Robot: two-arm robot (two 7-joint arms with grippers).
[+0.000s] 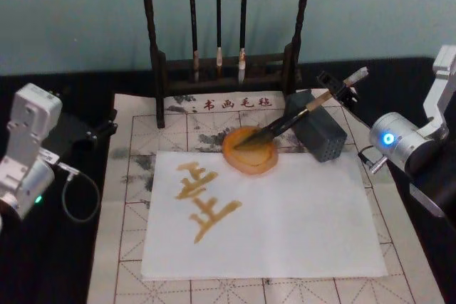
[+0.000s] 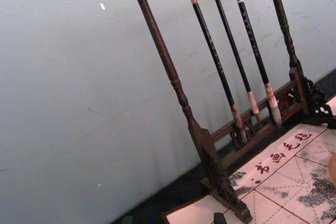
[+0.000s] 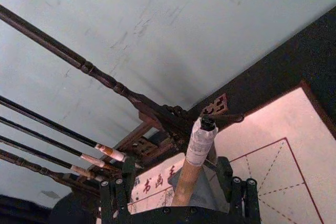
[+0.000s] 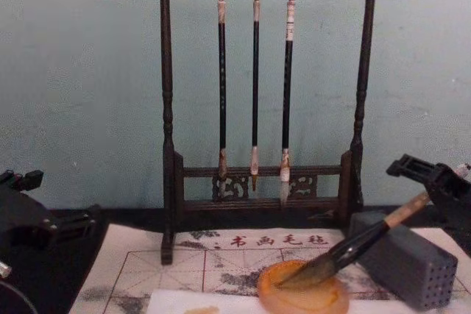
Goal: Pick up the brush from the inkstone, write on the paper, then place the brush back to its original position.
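The brush (image 1: 285, 122) lies slanted, its dark tuft in the orange inkstone (image 1: 246, 169) and its tan handle resting across a grey block (image 1: 320, 133). My right gripper (image 1: 340, 85) stands open around the upper handle near the whitish end cap. In the right wrist view its fingers (image 3: 119, 182) sit well clear of the brush handle (image 3: 197, 150) on both sides. The white paper (image 1: 285, 226) lies in front of the inkstone and bears yellowish brush strokes on its left part. My left gripper (image 1: 100, 129) is parked at the table's left edge, away from everything.
A dark wooden rack (image 1: 221, 69) with three thin black-handled brushes stands at the back. A beige gridded mat (image 1: 135, 126) with ink stains lies under the paper. The table around the mat is black.
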